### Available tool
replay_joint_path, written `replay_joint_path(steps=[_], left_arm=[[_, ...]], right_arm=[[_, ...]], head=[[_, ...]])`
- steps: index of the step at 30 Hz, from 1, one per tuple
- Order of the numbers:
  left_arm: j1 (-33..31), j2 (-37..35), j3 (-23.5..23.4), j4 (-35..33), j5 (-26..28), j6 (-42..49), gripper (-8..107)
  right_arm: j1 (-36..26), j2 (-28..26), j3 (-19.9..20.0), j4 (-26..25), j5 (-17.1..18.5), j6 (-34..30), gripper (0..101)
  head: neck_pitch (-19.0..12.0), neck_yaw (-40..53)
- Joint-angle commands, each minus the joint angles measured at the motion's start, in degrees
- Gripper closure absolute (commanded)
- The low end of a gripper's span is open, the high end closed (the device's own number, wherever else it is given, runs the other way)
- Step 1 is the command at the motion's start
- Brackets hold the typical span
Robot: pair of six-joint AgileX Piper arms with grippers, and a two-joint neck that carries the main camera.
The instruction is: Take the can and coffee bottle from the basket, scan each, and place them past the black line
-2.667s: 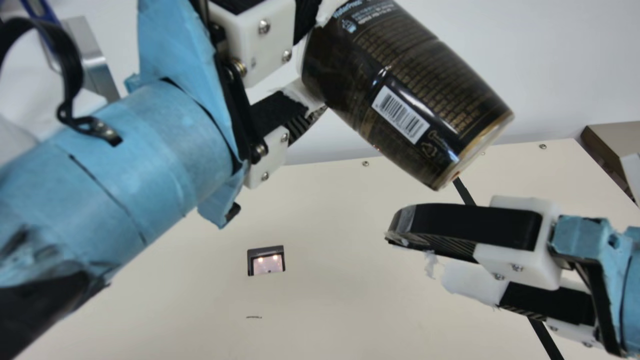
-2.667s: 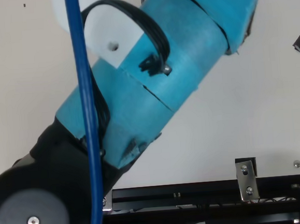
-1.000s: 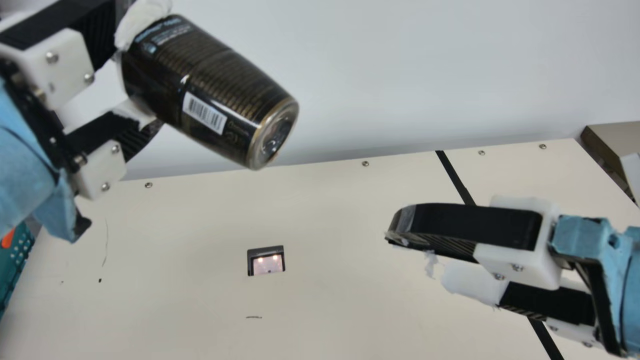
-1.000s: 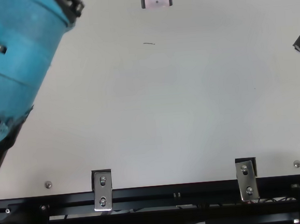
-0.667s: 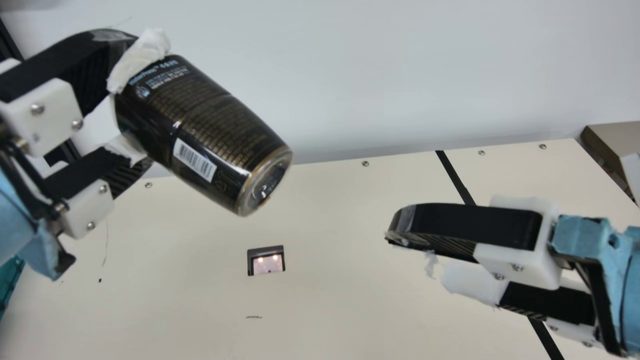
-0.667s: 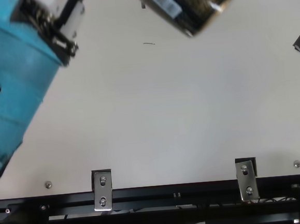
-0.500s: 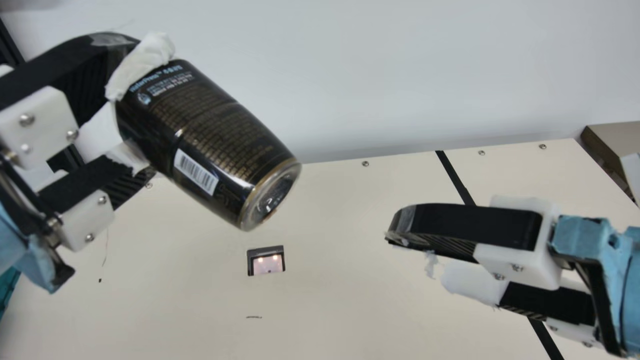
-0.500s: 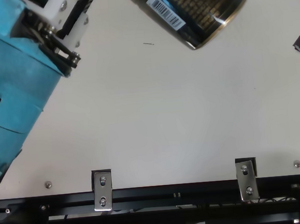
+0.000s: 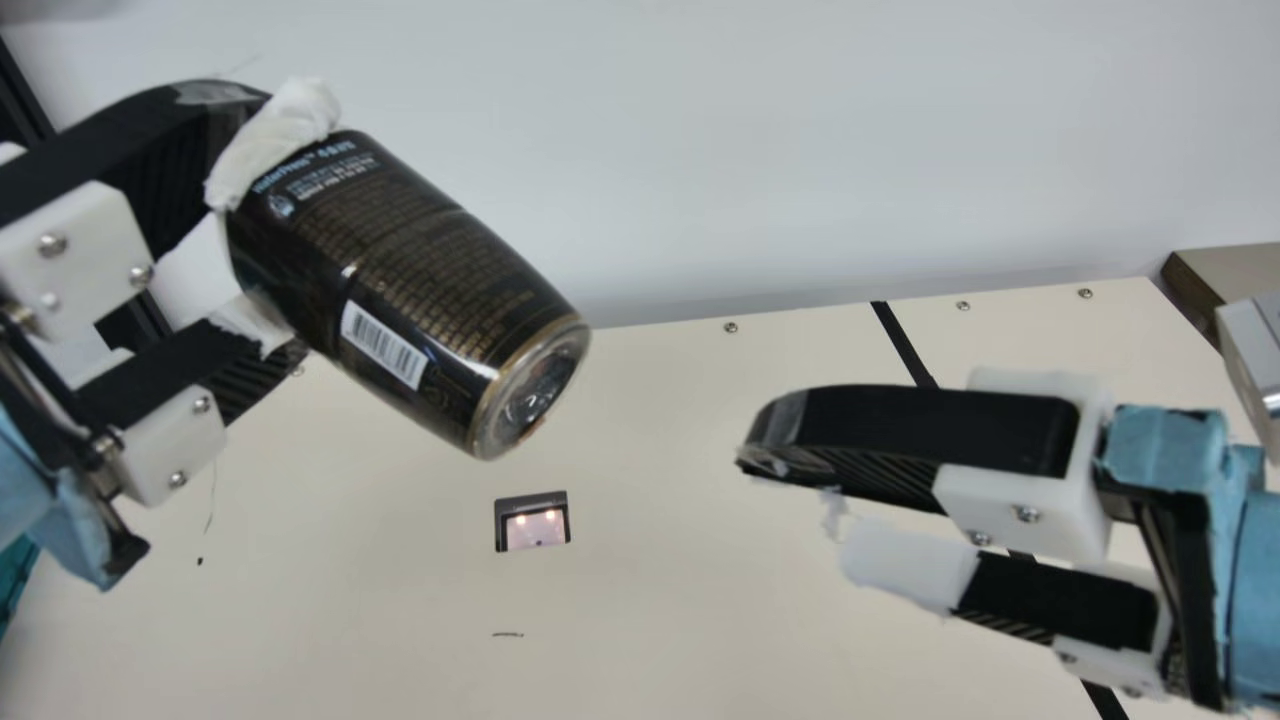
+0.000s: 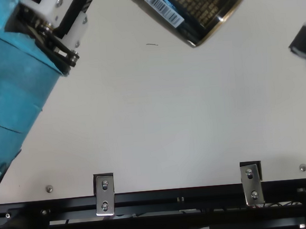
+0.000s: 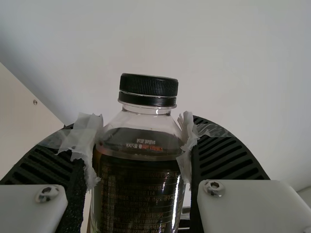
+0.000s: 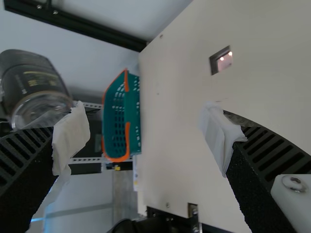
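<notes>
1. You have the coffee bottle (image 9: 410, 300) in your left gripper (image 9: 275, 235), raised off the table and tilted, its base pointing inward in the main view.
2. The left gripper's ribbed fingers are clamped on both sides of the bottle near its shoulder; the left wrist view shows the black screw cap (image 11: 148, 86) beyond them.
3. Inside the bottle you can see dark liquid through the clear plastic shoulder. The white barcode (image 9: 384, 344) on its side shows in the main view.
4. Your scanner (image 9: 532, 522), with two small lights glowing in its window, is in the table, between the two grippers as the main view shows it.
5. Your right gripper (image 9: 800, 510) has its fingers spread apart, and it partly covers the black line (image 9: 902, 342).
6. The teal basket (image 12: 132, 114) with orange handles is beside a table edge in the right wrist view; you can't tell what it contains.
7. The cream tabletop (image 9: 650, 620) stretches between your two arms and runs on past the line. Its far edge borders a pale wall (image 9: 800, 150), and a brown box (image 9: 1190, 285) is beside its right edge.
8. On the near edge, two metal brackets (image 10: 104, 195) sit against a black rail (image 10: 175, 200).
</notes>
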Motion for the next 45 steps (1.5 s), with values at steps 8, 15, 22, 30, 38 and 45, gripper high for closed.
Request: replay_joint_path(steps=[8, 15, 22, 30, 38, 45], left_arm=[[0.00, 0.00, 0.00, 0.00, 0.00, 0.00, 89], [0.00, 0.00, 0.00, 0.00, 0.00, 0.00, 89], [0.00, 0.00, 0.00, 0.00, 0.00, 0.00, 89], [0.00, 0.00, 0.00, 0.00, 0.00, 0.00, 89], [0.00, 0.00, 0.00, 0.00, 0.00, 0.00, 89], [0.00, 0.00, 0.00, 0.00, 0.00, 0.00, 89]], right_arm=[[6.26, 0.56, -0.41, 10.03, 0.01, 5.43, 0], [7.77, 0.88, -0.45, 10.35, -0.47, 6.44, 0], [8.12, 1.87, -0.30, 12.07, -1.48, 5.00, 0], [15.41, 6.57, 0.65, 17.04, -8.88, 1.61, 0], [23.31, 11.02, 0.93, 22.30, -16.22, 0.06, 0], [25.57, 12.62, 1.43, 28.72, -18.69, -1.41, 0]], head=[[-0.54, -0.53], [-0.54, -0.53], [-0.54, -0.53], [-0.54, -0.53], [-0.54, -0.53], [-0.54, -0.53]])
